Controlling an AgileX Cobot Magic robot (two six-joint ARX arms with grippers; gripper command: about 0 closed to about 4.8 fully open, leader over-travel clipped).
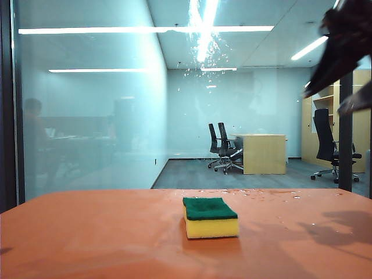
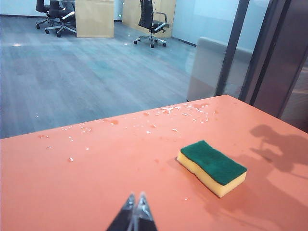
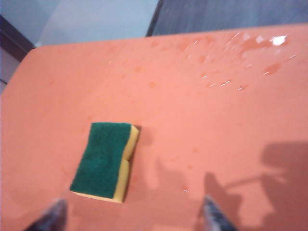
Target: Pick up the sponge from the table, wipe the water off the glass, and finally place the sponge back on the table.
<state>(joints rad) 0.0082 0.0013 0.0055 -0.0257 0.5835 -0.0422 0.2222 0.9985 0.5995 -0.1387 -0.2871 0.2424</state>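
Observation:
The sponge (image 1: 210, 217), yellow foam with a green top, lies flat on the orange table (image 1: 87, 238) a little right of its middle. Behind the table stands the glass (image 1: 104, 116), with water (image 1: 203, 49) sprayed as white droplets high at its centre. My right gripper (image 1: 324, 100) hangs blurred in the air at the upper right, well above the sponge. In the right wrist view it (image 3: 134, 211) is open over the table, with the sponge (image 3: 103, 161) just ahead of one fingertip. My left gripper (image 2: 136, 201) is shut and empty, well above the table, short of the sponge (image 2: 211, 167).
Droplets (image 1: 250, 192) lie on the table near its far edge by the glass. Dark frame bars stand at the left (image 1: 6, 104) and right (image 1: 346, 139). Beyond the glass is an office with a wooden desk (image 1: 264, 154) and chairs.

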